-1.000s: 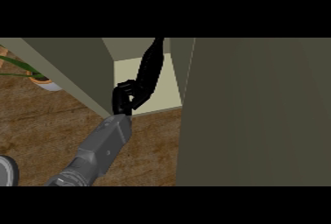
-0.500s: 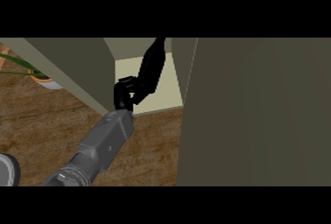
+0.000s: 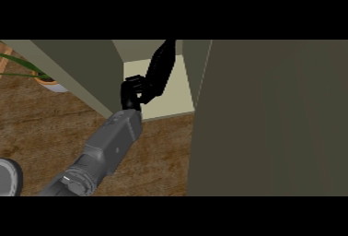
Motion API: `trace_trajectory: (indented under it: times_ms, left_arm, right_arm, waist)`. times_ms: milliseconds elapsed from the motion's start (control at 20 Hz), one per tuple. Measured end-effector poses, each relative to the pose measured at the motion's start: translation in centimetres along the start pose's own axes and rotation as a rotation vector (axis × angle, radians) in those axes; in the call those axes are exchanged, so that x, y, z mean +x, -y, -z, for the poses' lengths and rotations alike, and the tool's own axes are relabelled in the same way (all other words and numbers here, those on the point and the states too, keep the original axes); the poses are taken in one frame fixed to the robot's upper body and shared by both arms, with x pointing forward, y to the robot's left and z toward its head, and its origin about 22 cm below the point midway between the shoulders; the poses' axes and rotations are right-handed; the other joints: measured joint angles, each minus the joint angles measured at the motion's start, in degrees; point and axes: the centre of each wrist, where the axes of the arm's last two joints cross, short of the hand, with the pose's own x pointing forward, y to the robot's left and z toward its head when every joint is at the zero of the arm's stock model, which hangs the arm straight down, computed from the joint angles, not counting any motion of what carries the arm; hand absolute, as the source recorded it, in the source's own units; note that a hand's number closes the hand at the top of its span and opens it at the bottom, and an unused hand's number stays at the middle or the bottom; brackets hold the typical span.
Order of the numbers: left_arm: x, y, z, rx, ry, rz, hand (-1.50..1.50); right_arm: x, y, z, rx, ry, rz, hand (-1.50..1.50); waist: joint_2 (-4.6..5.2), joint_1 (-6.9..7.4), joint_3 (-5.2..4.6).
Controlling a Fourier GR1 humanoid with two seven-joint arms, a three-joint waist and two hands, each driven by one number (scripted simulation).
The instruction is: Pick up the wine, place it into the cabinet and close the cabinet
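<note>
A dark wine bottle (image 3: 158, 69) leans inside the open cabinet, its upper end tilted to the right and reaching the view's top. My left hand (image 3: 131, 94) is curled round the bottle's lower part, just above the pale cabinet shelf (image 3: 173, 99); whether the bottle's base touches the shelf is hidden by the hand. My grey forearm (image 3: 108, 143) runs in from the lower left. The cabinet door (image 3: 272, 115) stands open and fills the right side of the view. The right hand does not show.
The cabinet's olive left wall (image 3: 81, 69) stands close beside my hand. A potted plant (image 3: 48, 82) sits on the wooden floor (image 3: 41, 133) at the far left. Part of a grey rounded object (image 3: 7, 177) shows at the lower left edge.
My left hand has moved slightly deeper into the cabinet with the bottle still in it. The door has not moved.
</note>
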Motion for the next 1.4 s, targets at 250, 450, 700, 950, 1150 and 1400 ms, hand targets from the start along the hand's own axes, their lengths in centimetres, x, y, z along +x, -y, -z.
trace_trajectory:
  times_ms: [250, 450, 700, 950, 1150, 1400]
  left_arm:
    - [0.8, 0.3, 0.4, 0.018, -0.037, 0.001, 1.5]
    - [1.6, 0.4, 0.9, 0.038, -0.061, -0.003, 1.5]
    - [4.0, 0.8, 2.1, 0.042, 0.006, 0.029, 1.5]
    - [5.7, 0.5, 3.2, 0.045, 0.139, 0.16, 1.5]
    - [6.1, -0.2, 3.8, 0.072, 0.189, 0.241, 1.5]
    - [5.8, -0.7, 3.8, 0.115, 0.21, 0.317, 1.5]
  right_arm:
    - [-0.3, 0.3, -0.2, -0.016, 0.002, -0.001, -1.5]
    - [-0.4, 0.5, -0.4, -0.022, -0.002, -0.01, -1.5]
    - [-0.5, 0.7, -0.4, -0.023, -0.002, -0.013, -1.5]
    - [-0.2, 0.6, -0.2, -0.01, 0.009, -0.015, -1.5]
    - [-0.2, 0.6, -0.2, -0.011, 0.01, -0.014, -1.5]
    - [-0.1, 0.6, -0.2, -0.004, 0.013, -0.021, -1.5]
  waist:
    - [0.25, 0.61, 0.03]
    - [0.24, 0.96, 0.04]
    - [0.32, 0.96, 0.09]
    - [0.57, 0.52, 0.13]
    - [0.69, 0.28, 0.13]
    - [0.88, -0.11, 0.21]
